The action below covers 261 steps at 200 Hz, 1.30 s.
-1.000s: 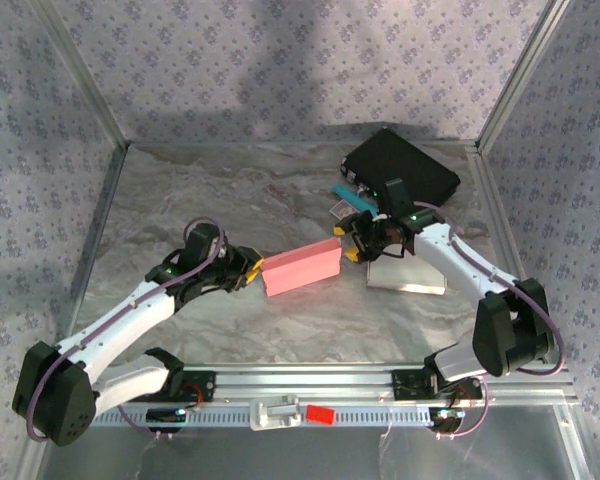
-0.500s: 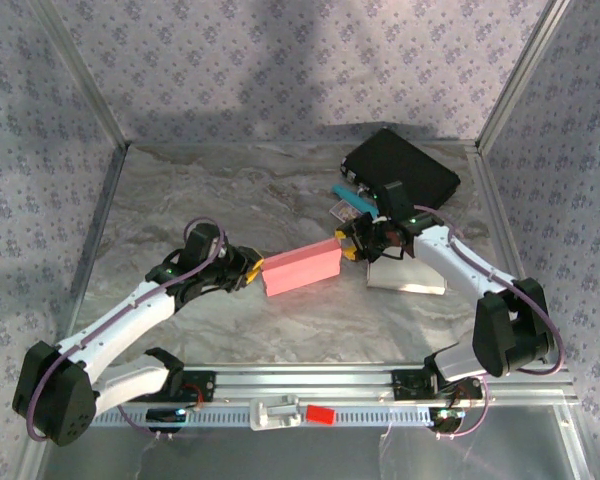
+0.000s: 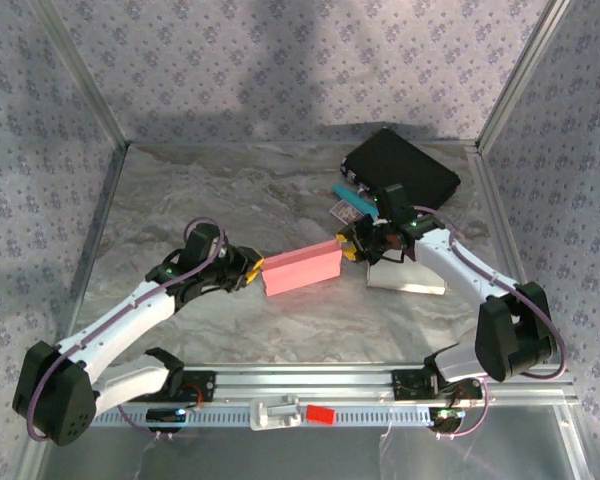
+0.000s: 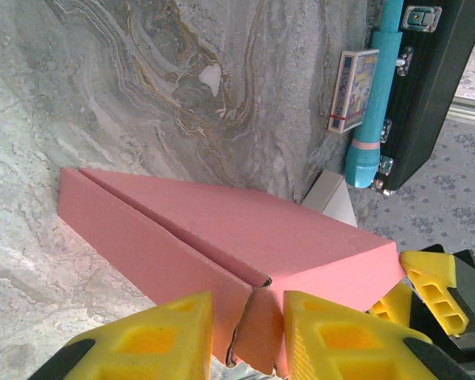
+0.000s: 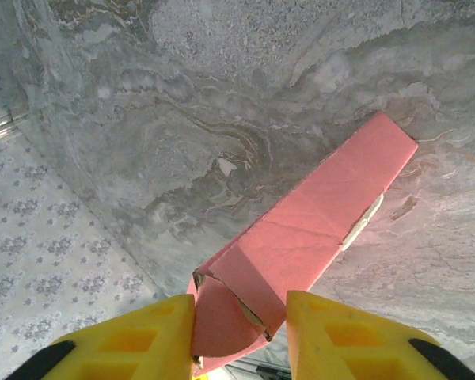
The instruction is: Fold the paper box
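The pink paper box (image 3: 302, 268) is held up above mid-table between my two arms. My left gripper (image 3: 252, 270) is shut on its left end. In the left wrist view the yellow fingers (image 4: 154, 336) pinch that end of the paper box (image 4: 245, 229), where loose flaps hang between them. My right gripper (image 3: 352, 247) holds the right end. In the right wrist view the paper box (image 5: 317, 229) runs away from my right gripper (image 5: 240, 317), its rounded end flap tucked partly in and both pads against its sides.
A black case (image 3: 402, 168) sits at the back right, with a teal tube (image 3: 352, 199) and a small card pack (image 3: 340, 210) beside it. A white box (image 3: 407, 275) lies under the right arm. Patterned walls and metal rails enclose the table.
The right gripper's jaws have closed in around the right end of the box. The left gripper and the box have stayed where they were.
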Available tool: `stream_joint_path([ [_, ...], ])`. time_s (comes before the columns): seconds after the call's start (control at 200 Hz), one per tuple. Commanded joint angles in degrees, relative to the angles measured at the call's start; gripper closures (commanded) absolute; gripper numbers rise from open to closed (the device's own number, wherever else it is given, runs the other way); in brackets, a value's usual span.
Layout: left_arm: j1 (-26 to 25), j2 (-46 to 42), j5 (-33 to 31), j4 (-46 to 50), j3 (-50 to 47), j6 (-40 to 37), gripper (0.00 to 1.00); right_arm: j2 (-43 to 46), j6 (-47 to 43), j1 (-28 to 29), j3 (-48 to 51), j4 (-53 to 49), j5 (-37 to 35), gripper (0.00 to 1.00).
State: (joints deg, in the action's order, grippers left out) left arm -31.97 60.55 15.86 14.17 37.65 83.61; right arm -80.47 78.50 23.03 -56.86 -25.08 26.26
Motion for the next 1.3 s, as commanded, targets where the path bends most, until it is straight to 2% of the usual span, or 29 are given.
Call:
stream_joint_path([
  [0.0,-0.3,1.1,0.2,1.6,0.6,-0.6,0.72,0.7,-2.3,0.1,0.3,-2.8,-1.8,0.61],
  [0.11,-0.3,1.1,0.1,1.6,0.6,-0.6,0.72,1.5,-6.6,-0.5,-4.1,-5.7,-3.7,0.55],
  [0.21,-0.3,1.3,0.1,1.7,0.9,-0.9,0.72,1.6,-15.5,-0.3,-8.9,-8.3,-5.2,0.55],
  [0.315,-0.2,1.3,0.1,1.8,1.0,-1.0,0.72,3.6,-33.6,0.8,-10.3,-8.1,-7.7,0.63],
  [0.355,-0.2,1.4,0.1,1.8,0.9,-1.1,0.72,4.9,-41.0,0.9,-9.3,-6.7,-6.0,0.66],
  [0.455,-0.2,1.4,0.2,1.9,1.2,-1.2,0.72,5.6,-57.3,1.1,-9.1,-11.2,-5.0,0.86],
  [0.585,-0.3,1.6,0.3,2.1,1.4,-1.5,0.72,3.8,-68.6,1.2,-9.4,-17.0,-5.2,0.85],
  [0.835,-0.3,1.7,0.2,2.3,1.5,-1.6,0.72,0.5,-73.8,1.8,-10.4,-17.0,-5.7,0.76],
  [1.299,0.0,2.1,0.5,2.5,1.9,-2.0,0.72,-3.5,-74.1,3.8,-13.4,-15.9,-7.0,0.77],
])
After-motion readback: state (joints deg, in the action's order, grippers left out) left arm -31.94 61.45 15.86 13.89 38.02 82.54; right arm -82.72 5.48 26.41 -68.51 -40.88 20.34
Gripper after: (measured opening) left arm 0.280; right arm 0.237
